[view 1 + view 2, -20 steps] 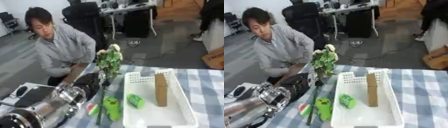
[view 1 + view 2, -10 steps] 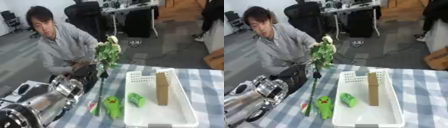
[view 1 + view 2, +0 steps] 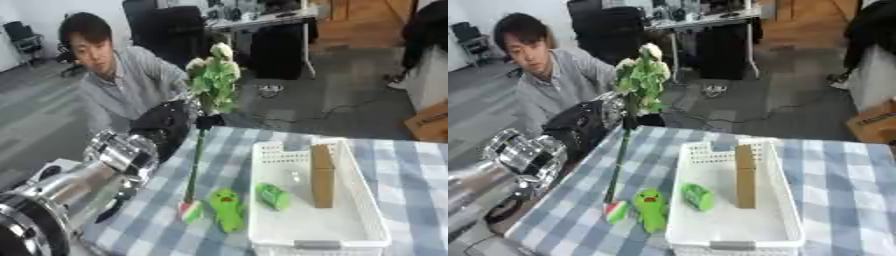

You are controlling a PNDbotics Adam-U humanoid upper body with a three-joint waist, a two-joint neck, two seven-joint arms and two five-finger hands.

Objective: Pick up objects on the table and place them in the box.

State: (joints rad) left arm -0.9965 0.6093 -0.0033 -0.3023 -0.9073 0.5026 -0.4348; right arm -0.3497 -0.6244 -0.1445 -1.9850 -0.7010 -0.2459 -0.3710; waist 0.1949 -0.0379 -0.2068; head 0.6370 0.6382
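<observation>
My left hand (image 3: 172, 124) is black, at the table's far left edge, with its fingers curled round the long green stem (image 3: 194, 167) of an artificial flower. The white blooms and leaves (image 3: 213, 75) stand high above the hand, and the stem's lower end hangs near a watermelon-slice toy (image 3: 189, 212). A green figure toy (image 3: 227, 209) lies beside that slice on the checked cloth. The white basket (image 3: 354, 222) holds an upright brown box (image 3: 322, 174). A green can (image 3: 273, 196) sits at the basket's left wall. The right hand is not visible.
My silver and black left forearm (image 3: 79, 185) fills the lower left corner. The blue-and-white checked table (image 3: 411, 170) runs on to the right of the basket. Beyond the far edge lies open floor with desks and chairs.
My left hand has lifted the flower higher and kept it at about the same tilt, so the blooms are well above the table. The view has also shifted a little.
</observation>
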